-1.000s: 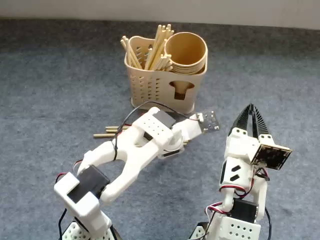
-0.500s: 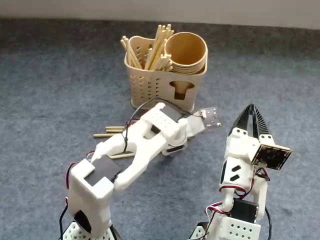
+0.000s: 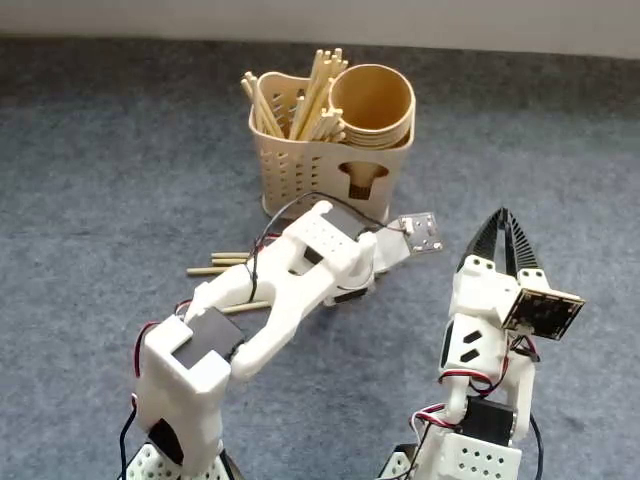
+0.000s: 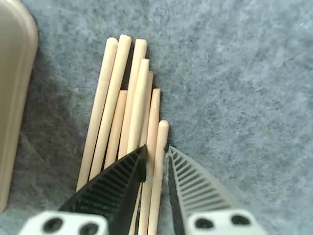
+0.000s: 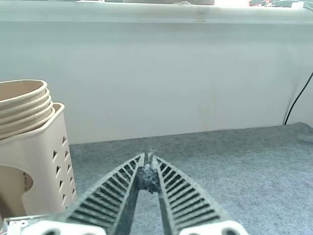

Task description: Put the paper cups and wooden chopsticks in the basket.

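A beige basket [image 3: 330, 175] stands at the back with stacked paper cups [image 3: 372, 100] and upright wooden chopsticks [image 3: 305, 95] inside. Several loose chopsticks [image 4: 127, 117] lie bundled on the grey carpet in front of it; their ends show beside the left arm [image 3: 300, 275]. My left gripper [image 4: 156, 152] is down on this bundle, its fingers still partly open around one chopstick [image 4: 160, 147]. My right gripper [image 3: 503, 228] is held level to the right of the basket, shut on nothing. In the right wrist view it [image 5: 148, 164] points past the basket [image 5: 41, 156] and cups [image 5: 22, 105].
Grey carpet covers the table, open to the left and far right. A pale wall [image 5: 195, 73] rises behind the basket. The basket's side [image 4: 14, 98] stands close to the loose bundle. The right arm's base [image 3: 470, 440] is at the front edge.
The left arm has pushed forward and lowered toward the basket over the loose chopsticks, then held nearly still. The right arm has not moved.
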